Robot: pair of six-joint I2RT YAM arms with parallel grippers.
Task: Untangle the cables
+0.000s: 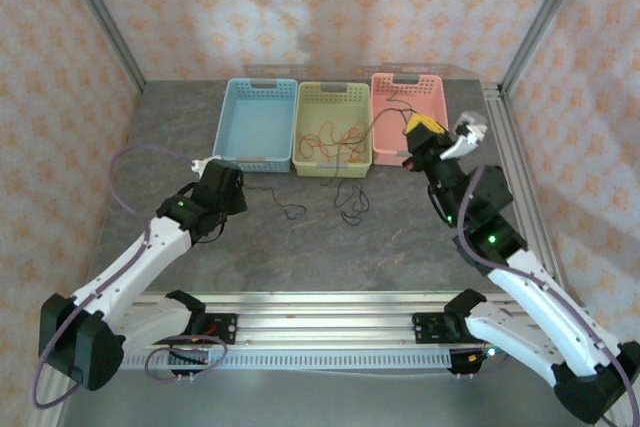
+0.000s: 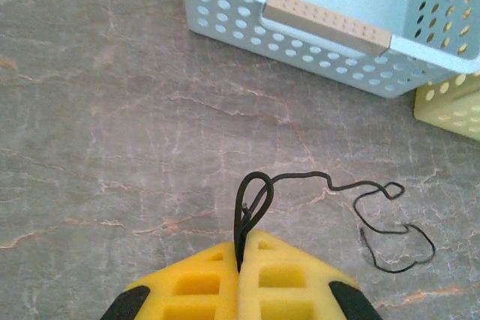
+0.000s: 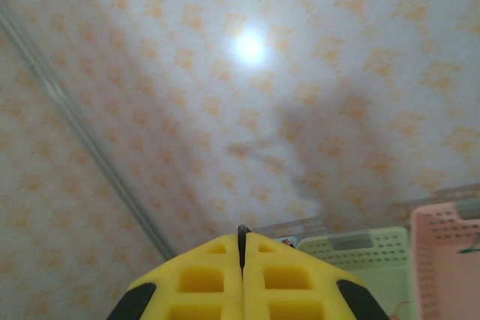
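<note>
The untangling looks partly done. One black cable (image 1: 290, 209) lies on the grey table (image 1: 300, 257) on its own, in front of the blue basket and towards its right. It is free of the others, and one end is clamped between the closed yellow pads of the left gripper (image 2: 241, 249). In the left wrist view that end loops up out of the seam and the rest trails loosely away across the stone. A second dark cable (image 1: 352, 202) sits directly in front of the yellow-green basket, bunched into a small knot that probably needs opening out.

The orange-red cable (image 1: 328, 142) is coiled inside the yellow-green basket, with a strand of dark cable rising over its right wall towards the right gripper (image 1: 418, 127). The right gripper is held up beside the pink basket (image 1: 415, 102), which stands to the right of the yellow-green one. Its pads are pressed together with a dark sliver at the seam, so I judge it to be pinching that strand, though the grip itself is too small to confirm. A thin wire also seems to lie in the pink basket. The blue basket (image 1: 255, 122), left of the yellow-green one, shows nothing inside.
</note>
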